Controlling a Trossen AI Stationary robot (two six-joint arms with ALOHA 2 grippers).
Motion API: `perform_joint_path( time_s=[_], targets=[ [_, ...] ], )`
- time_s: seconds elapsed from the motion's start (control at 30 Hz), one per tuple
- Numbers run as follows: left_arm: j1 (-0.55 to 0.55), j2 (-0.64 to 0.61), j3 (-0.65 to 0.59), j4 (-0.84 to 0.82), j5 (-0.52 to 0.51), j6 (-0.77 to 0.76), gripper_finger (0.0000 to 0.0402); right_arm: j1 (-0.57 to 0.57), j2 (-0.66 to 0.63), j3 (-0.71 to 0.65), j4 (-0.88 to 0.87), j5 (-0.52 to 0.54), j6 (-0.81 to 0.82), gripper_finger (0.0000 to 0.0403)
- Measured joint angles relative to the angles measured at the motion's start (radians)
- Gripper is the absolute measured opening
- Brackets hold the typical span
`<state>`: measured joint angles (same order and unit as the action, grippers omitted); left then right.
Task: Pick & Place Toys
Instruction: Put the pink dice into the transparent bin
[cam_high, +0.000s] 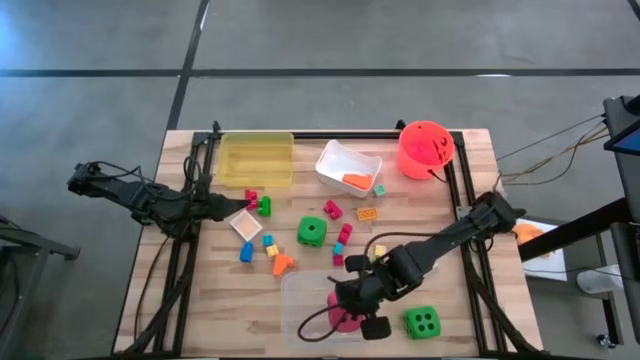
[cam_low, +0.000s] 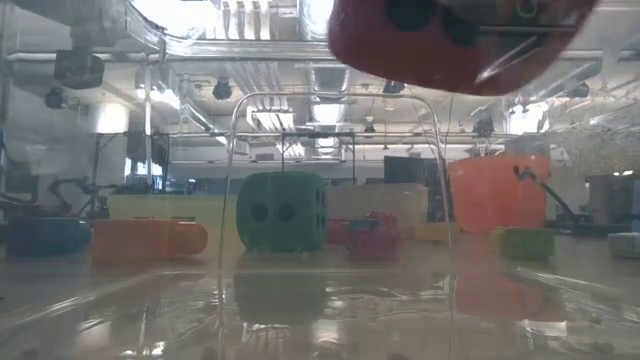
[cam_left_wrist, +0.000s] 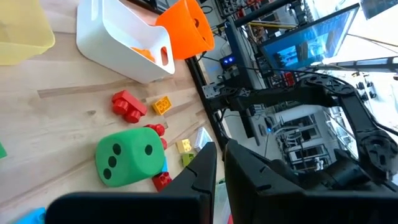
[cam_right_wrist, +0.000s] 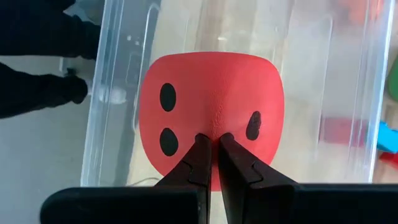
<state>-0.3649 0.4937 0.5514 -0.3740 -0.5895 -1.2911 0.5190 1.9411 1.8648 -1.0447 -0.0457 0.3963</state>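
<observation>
My right gripper (cam_high: 347, 306) is shut on a pink-red dotted die (cam_right_wrist: 211, 112), which hangs over the clear tub (cam_high: 305, 290) near the table's front edge. The low view shows the die (cam_low: 450, 40) high above the tub's clear wall (cam_low: 236, 180). One green die (cam_high: 311, 231) sits on the table's middle, another (cam_high: 421, 321) at the front right. Small bright blocks (cam_high: 268, 245) lie scattered on the wood. My left gripper (cam_left_wrist: 219, 163) is shut, holds nothing and hovers at the table's left side (cam_high: 235, 207). My right gripper pinches a small bit of the die's soft surface (cam_right_wrist: 211, 132) between its two fingertips, between the dots on the side turned toward the wrist. The fingers slant down from above. The die hangs below them, lifted clear over the clear tub.
A yellow tub (cam_high: 256, 158), a white tub (cam_high: 348, 166) holding an orange piece, and an orange bucket (cam_high: 425, 148) stand along the far edge. Red, yellow and blue blocks (cam_high: 340, 235) lie between them and the clear tub. Bare wood shows at the front left.
</observation>
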Motion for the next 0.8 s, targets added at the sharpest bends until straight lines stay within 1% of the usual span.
perform_joint_path(
  time_s=[0.23,0.37,0.8],
  targets=[
    [0.0,0.001,0.0,-0.009,0.025,0.0,0.0029,0.0,0.105,0.114,-0.116,0.044,-0.019,0.0008],
    [0.0,0.001,0.0,-0.021,0.026,0.0,0.0029,0.0,0.137,0.14,-0.139,0.046,-0.021,0.0008],
    [0.0,0.001,0.0,-0.039,0.026,0.003,0.0029,0.007,0.145,0.104,-0.161,0.046,0.066,0.0008]
  ],
)
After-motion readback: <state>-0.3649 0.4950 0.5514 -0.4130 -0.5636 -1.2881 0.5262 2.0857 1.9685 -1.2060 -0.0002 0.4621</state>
